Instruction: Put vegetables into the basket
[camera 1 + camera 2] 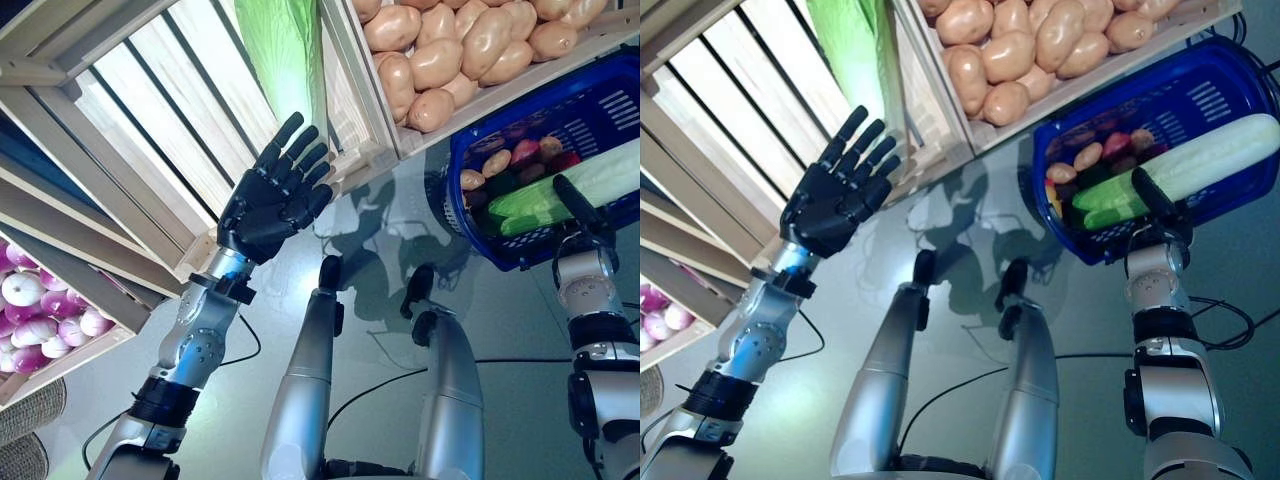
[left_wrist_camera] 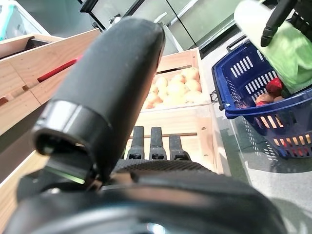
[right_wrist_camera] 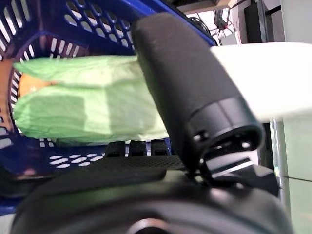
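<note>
Right hand grips a cabbage over the blue basket.

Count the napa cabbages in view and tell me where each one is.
2. One cabbage lies in the slatted wooden crate beyond the open left hand. The other cabbage is held by the right hand over the blue basket. Others may be hidden.

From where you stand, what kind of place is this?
Probably a shop's vegetable stand, or a mock-up of one. Slatted wooden crates hold loose potatoes, onions and a cabbage, and a blue shopping basket is part filled with vegetables.
</note>
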Robot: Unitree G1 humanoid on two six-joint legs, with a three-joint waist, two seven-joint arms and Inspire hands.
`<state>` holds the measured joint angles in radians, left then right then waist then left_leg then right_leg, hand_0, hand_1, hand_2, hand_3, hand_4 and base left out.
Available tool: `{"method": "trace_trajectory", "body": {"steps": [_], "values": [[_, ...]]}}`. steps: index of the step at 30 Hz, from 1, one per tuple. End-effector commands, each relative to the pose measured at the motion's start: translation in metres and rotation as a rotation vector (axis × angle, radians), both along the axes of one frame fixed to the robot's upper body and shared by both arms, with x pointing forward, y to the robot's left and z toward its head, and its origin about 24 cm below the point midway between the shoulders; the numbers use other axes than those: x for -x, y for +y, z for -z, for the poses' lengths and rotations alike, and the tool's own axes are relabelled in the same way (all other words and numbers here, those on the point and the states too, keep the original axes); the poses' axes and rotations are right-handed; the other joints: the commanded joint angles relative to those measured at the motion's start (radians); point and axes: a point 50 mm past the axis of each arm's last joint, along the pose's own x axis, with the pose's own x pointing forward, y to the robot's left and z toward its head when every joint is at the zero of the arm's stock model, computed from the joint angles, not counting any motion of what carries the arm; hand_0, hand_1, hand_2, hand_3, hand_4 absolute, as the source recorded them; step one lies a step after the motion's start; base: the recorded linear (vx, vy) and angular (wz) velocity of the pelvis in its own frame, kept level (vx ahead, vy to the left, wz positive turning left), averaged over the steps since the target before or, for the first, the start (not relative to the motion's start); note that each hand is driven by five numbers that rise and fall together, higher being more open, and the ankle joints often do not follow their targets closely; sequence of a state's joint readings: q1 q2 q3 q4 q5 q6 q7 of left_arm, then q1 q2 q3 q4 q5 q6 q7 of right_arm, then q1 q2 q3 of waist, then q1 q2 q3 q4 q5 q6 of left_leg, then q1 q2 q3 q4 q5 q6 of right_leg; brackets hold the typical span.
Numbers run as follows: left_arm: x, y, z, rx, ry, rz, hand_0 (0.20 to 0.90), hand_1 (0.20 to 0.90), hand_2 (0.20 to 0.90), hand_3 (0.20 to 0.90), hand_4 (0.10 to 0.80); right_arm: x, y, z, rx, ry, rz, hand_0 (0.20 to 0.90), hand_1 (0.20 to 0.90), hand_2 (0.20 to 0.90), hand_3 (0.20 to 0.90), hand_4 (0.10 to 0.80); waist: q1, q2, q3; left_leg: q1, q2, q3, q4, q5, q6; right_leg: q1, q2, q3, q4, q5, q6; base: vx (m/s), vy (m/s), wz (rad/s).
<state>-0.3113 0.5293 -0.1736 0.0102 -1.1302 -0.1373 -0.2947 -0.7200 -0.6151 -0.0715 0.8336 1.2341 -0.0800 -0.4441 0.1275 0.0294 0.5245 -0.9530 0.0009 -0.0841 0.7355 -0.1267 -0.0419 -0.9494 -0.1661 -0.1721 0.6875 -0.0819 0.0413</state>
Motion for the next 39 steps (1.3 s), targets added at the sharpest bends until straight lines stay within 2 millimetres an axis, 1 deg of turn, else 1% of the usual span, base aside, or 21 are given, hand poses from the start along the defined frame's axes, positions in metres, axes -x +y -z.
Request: {"method": "trace_trajectory", "body": {"steps": [1, 4, 5, 6, 7, 8, 9, 11, 13, 15, 18, 20, 22, 26, 27, 28, 30, 32, 34, 35, 39], "values": [[0.014, -0.007, -0.044, -0.067, -0.253, 0.047, 0.900, 0.900, 0.900, 0.900, 0.800, 0.013, -0.038, -0.046, 0.146, -0.029, 0.163, 0.900, 0.900, 0.900, 0.900, 0.800, 0.011, 0.024, -0.004, 0.045, -0.036, 0.067, -0.097, 0.019, 0.046, 0.064, 0.020, -0.052, 0.053, -0.032, -0.016, 0.000, 0.000, 0.00], [0.018, -0.007, -0.053, -0.151, -0.341, 0.024, 0.900, 0.900, 0.900, 0.900, 0.800, 0.013, -0.036, -0.043, 0.138, -0.004, 0.160, 0.900, 0.900, 0.900, 0.900, 0.800, 0.010, 0.029, -0.004, 0.045, -0.036, 0.074, -0.079, 0.012, 0.044, 0.063, 0.018, -0.050, 0.071, -0.040, -0.017, -0.020, 0.034, -0.01], [0.022, -0.005, -0.065, -0.310, -0.455, -0.077, 0.900, 0.900, 0.900, 0.900, 0.800, 0.013, -0.035, -0.037, 0.141, 0.003, 0.138, 0.900, 0.900, 0.900, 0.900, 0.800, 0.008, 0.032, -0.004, 0.049, -0.032, 0.083, -0.075, 0.009, 0.045, 0.065, 0.017, -0.049, 0.077, -0.044, -0.018, -0.041, 0.072, -0.03], [0.023, -0.006, -0.072, -0.383, -0.505, -0.111, 0.900, 0.900, 0.900, 0.900, 0.800, 0.012, -0.032, -0.035, 0.145, 0.006, 0.122, 0.900, 0.900, 0.900, 0.900, 0.800, 0.005, 0.034, -0.004, 0.050, -0.030, 0.086, -0.072, 0.010, 0.044, 0.064, 0.019, -0.045, 0.082, -0.044, -0.019, 0.033, 0.066, -0.02], [0.023, -0.006, -0.076, -0.403, -0.520, -0.124, 0.900, 0.900, 0.900, 0.900, 0.800, 0.011, -0.030, -0.033, 0.147, 0.014, 0.111, 0.900, 0.900, 0.900, 0.900, 0.800, 0.001, 0.036, -0.004, 0.067, -0.032, 0.083, -0.062, -0.012, 0.039, 0.078, 0.022, -0.032, 0.094, -0.064, -0.011, 0.049, 0.074, -0.01], [0.023, -0.006, -0.086, -0.440, -0.559, -0.163, 0.900, 0.900, 0.900, 0.900, 0.800, 0.009, -0.028, -0.032, 0.140, 0.013, 0.093, 0.900, 0.900, 0.900, 0.900, 0.800, -0.003, 0.039, -0.004, 0.069, -0.030, 0.088, -0.060, -0.012, 0.038, 0.079, 0.024, -0.029, 0.098, -0.066, -0.012, -0.016, 0.081, -0.03], [0.022, -0.006, -0.094, -0.481, -0.595, -0.198, 0.900, 0.900, 0.900, 0.900, 0.800, 0.008, -0.027, -0.031, 0.139, 0.009, 0.081, 0.900, 0.900, 0.900, 0.900, 0.800, -0.005, 0.040, -0.004, 0.055, -0.025, 0.097, -0.067, 0.012, 0.042, 0.066, 0.022, -0.037, 0.091, -0.047, -0.021, -0.096, 0.106, -0.06], [0.021, -0.002, -0.111, -0.588, -0.663, -0.324, 0.900, 0.900, 0.900, 0.900, 0.800, 0.007, -0.024, -0.024, 0.122, -0.016, 0.036, 0.900, 0.900, 0.900, 0.900, 0.800, -0.017, 0.045, -0.004, 0.058, -0.020, 0.108, -0.065, 0.018, 0.040, 0.067, 0.025, -0.028, 0.091, -0.043, -0.021, -0.061, 0.105, -0.10], [0.020, 0.002, -0.120, -0.688, -0.719, -0.438, 0.900, 0.900, 0.900, 0.900, 0.800, 0.006, -0.017, -0.017, 0.125, -0.028, -0.015, 0.900, 0.900, 0.900, 0.900, 0.800, -0.027, 0.047, -0.004, 0.061, -0.018, 0.113, -0.059, 0.017, 0.039, 0.067, 0.030, -0.019, 0.094, -0.043, -0.020, -0.016, 0.091, -0.10], [0.021, 0.004, -0.127, -0.716, -0.744, -0.480, 0.900, 0.900, 0.900, 0.900, 0.800, 0.006, -0.010, -0.011, 0.135, -0.037, -0.057, 0.900, 0.900, 0.900, 0.900, 0.800, -0.033, 0.045, -0.004, 0.070, -0.017, 0.118, -0.064, 0.018, 0.040, 0.072, 0.037, -0.011, 0.089, -0.043, -0.020, -0.008, 0.067, -0.07], [0.025, 0.014, -0.140, -0.815, -0.825, -0.625, 0.900, 0.900, 0.900, 0.900, 0.800, 0.011, 0.009, 0.007, 0.204, -0.017, -0.161, 0.900, 0.900, 0.900, 0.900, 0.800, -0.055, 0.039, -0.004, 0.092, -0.007, 0.133, -0.081, 0.024, 0.039, 0.090, 0.047, -0.001, 0.068, -0.038, -0.018, -0.004, 0.064, -0.09], [0.027, 0.015, -0.143, -0.939, -0.896, -0.748, 0.900, 0.900, 0.900, 0.900, 0.800, 0.017, 0.025, 0.023, 0.255, 0.000, -0.228, 0.900, 0.900, 0.900, 0.900, 0.800, -0.070, 0.033, -0.004, 0.107, -0.001, 0.140, -0.095, 0.031, 0.037, 0.104, 0.056, 0.010, 0.049, -0.033, -0.017, -0.014, 0.084, -0.17], [0.027, 0.020, -0.149, -1.037, -0.934, -0.855, 0.900, 0.900, 0.900, 0.900, 0.800, 0.024, 0.038, 0.030, 0.294, -0.006, -0.278, 0.900, 0.900, 0.900, 0.900, 0.800, -0.090, 0.027, -0.004, 0.129, 0.007, 0.153, -0.115, 0.034, 0.035, 0.123, 0.063, 0.018, 0.029, -0.034, -0.015, -0.012, 0.094, -0.13], [0.026, 0.029, -0.155, -1.138, -0.968, -1.003, 0.900, 0.900, 0.900, 0.900, 0.800, 0.036, 0.059, 0.041, 0.218, -0.099, -0.328, 0.900, 0.900, 0.900, 0.900, 0.800, -0.114, 0.021, -0.004, 0.149, 0.015, 0.168, -0.125, 0.030, 0.034, 0.145, 0.069, 0.031, 0.013, -0.044, -0.014, -0.015, 0.053, -0.15], [0.024, 0.034, -0.155, -1.204, -0.972, -1.068, 0.900, 0.900, 0.900, 0.900, 0.800, 0.044, 0.070, 0.048, 0.210, -0.114, -0.346, 0.900, 0.900, 0.900, 0.900, 0.800, -0.127, 0.018, -0.004, 0.159, 0.015, 0.176, -0.134, 0.030, 0.034, 0.151, 0.073, 0.036, 0.004, -0.044, -0.012, -0.027, 0.071, -0.15], [0.024, 0.035, -0.155, -1.244, -0.982, -1.075, 0.900, 0.900, 0.900, 0.900, 0.800, 0.048, 0.074, 0.052, 0.208, -0.113, -0.350, 0.900, 0.900, 0.900, 0.900, 0.800, -0.132, 0.017, -0.004, 0.164, 0.015, 0.180, -0.137, 0.030, 0.034, 0.156, 0.074, 0.038, -0.003, -0.043, -0.011, -0.023, 0.088, -0.08], [0.022, 0.036, -0.152, -1.323, -0.982, -1.080, 0.900, 0.900, 0.900, 0.900, 0.800, 0.054, 0.080, 0.060, 0.219, -0.086, -0.372, 0.900, 0.900, 0.900, 0.900, 0.800, -0.140, 0.017, -0.004, 0.167, 0.017, 0.184, -0.140, 0.031, 0.032, 0.161, 0.075, 0.043, -0.011, -0.041, -0.010, -0.002, 0.075, -0.14], [0.019, 0.037, -0.149, -1.466, -0.989, -1.108, 0.900, 0.900, 0.900, 0.900, 0.800, 0.063, 0.088, 0.073, 0.274, -0.012, -0.412, 0.900, 0.900, 0.900, 0.900, 0.800, -0.155, 0.018, -0.004, 0.168, 0.023, 0.195, -0.149, 0.036, 0.029, 0.164, 0.074, 0.050, -0.029, -0.036, -0.008, 0.001, 0.068, -0.20], [0.017, 0.039, -0.149, -1.511, -0.992, -1.136, 0.900, 0.900, 0.900, 0.900, 0.800, 0.067, 0.091, 0.082, 0.277, 0.031, -0.440, 0.900, 0.900, 0.900, 0.900, 0.800, -0.162, 0.017, -0.004, 0.169, 0.026, 0.201, -0.159, 0.042, 0.027, 0.166, 0.073, 0.056, -0.046, -0.029, -0.008, 0.007, 0.036, -0.10], [0.015, 0.039, -0.148, -1.587, -1.018, -1.169, 0.900, 0.900, 0.900, 0.900, 0.800, 0.071, 0.091, 0.090, 0.269, 0.056, -0.457, 0.900, 0.900, 0.900, 0.900, 0.800, -0.164, 0.018, -0.004, 0.175, 0.025, 0.204, -0.176, 0.049, 0.024, 0.174, 0.072, 0.057, -0.071, -0.022, -0.007, 0.007, 0.032, -0.06], [0.011, 0.040, -0.144, -1.793, -1.084, -1.244, 0.900, 0.900, 0.900, 0.900, 0.800, 0.073, 0.091, 0.093, 0.336, 0.079, -0.471, 0.900, 0.900, 0.900, 0.900, 0.800, -0.171, 0.019, -0.004, 0.178, 0.023, 0.214, -0.196, 0.056, 0.019, 0.179, 0.065, 0.053, -0.106, -0.014, -0.006, -0.011, 0.029, -0.08]]}}
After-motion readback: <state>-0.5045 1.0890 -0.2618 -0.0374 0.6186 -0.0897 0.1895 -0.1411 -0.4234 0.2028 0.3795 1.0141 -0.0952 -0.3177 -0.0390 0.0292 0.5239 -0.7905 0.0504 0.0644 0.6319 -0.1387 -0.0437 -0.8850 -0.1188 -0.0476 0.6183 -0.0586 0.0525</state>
